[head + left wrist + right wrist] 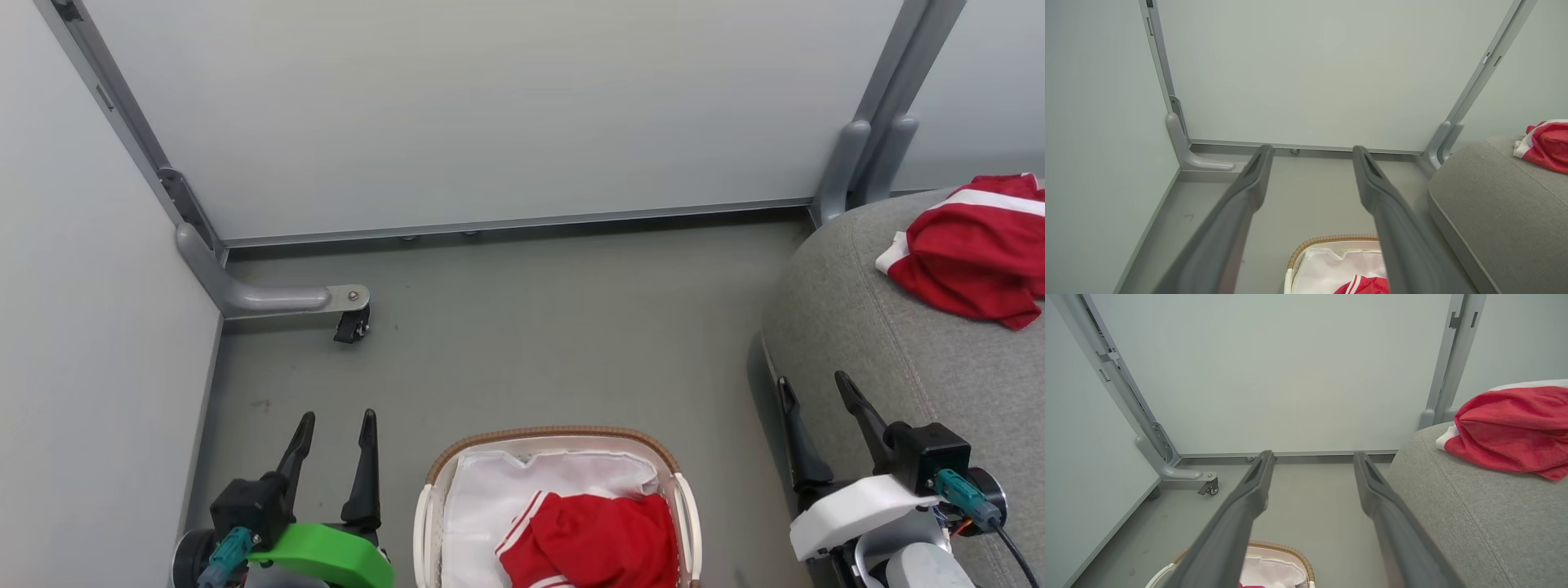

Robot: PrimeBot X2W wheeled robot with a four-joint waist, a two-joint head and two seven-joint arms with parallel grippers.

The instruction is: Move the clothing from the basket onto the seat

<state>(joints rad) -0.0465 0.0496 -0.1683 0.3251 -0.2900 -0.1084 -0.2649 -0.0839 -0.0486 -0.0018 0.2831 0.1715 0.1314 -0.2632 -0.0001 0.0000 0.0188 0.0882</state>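
A test bay dressed as a living room: pale partition panels [490, 114] on grey metal posts with a caster foot [352, 325], grey floor [531, 327], one sofa seat [914, 359].

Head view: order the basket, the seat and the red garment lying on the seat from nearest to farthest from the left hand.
1. The basket, on the floor just right of the left hand, at the bottom centre.
2. The seat, further right, beyond the basket.
3. The red garment, far right, lying on top of the seat near the picture's edge.
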